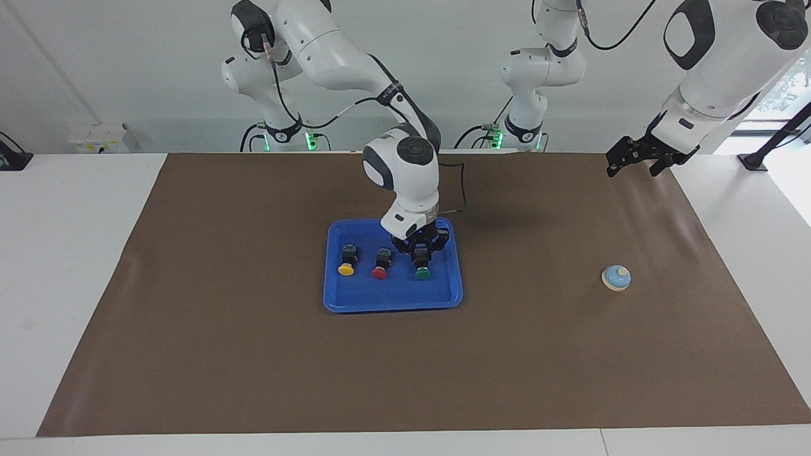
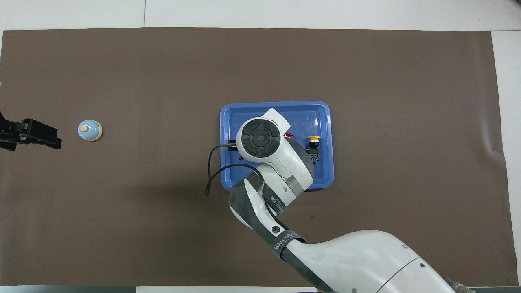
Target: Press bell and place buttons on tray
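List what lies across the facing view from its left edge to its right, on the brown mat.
Yellow-capped black push-button → red-capped black push-button → green-capped black push-button, held in the right gripper → small light-blue dome bell. All three buttons are in the bright blue plastic tray.

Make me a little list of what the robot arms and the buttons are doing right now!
right gripper: shut on the green button, low in the tray
green button: at the tray's end toward the left arm; whether it rests on the floor cannot be told
red button: lying in the tray, middle of the row
yellow button: lying in the tray, toward the right arm's end
left gripper: open, waiting in the air at the mat's edge
bell: on the brown mat, apart from the tray, toward the left arm's end
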